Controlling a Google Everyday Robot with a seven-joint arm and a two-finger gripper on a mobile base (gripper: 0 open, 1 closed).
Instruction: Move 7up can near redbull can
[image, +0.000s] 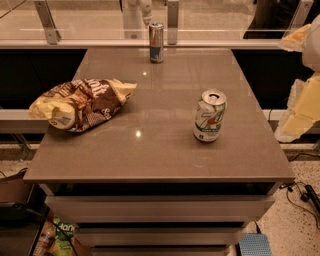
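The 7up can (210, 116), short and white with green lettering, stands upright on the right half of the grey-brown table (150, 150). The redbull can (156, 42), slim and blue-silver, stands upright at the table's far edge, middle, well apart from the 7up can. My gripper is partly in view. Only pale yellow-white parts of it show at the right edge of the view, beyond the table's right side and clear of both cans.
A crumpled brown and yellow chip bag (80, 104) lies on the table's left side. A glass railing with metal posts (172, 20) runs behind the far edge. Drawers (155, 207) sit under the tabletop. Cables (300, 192) lie on the floor at right.
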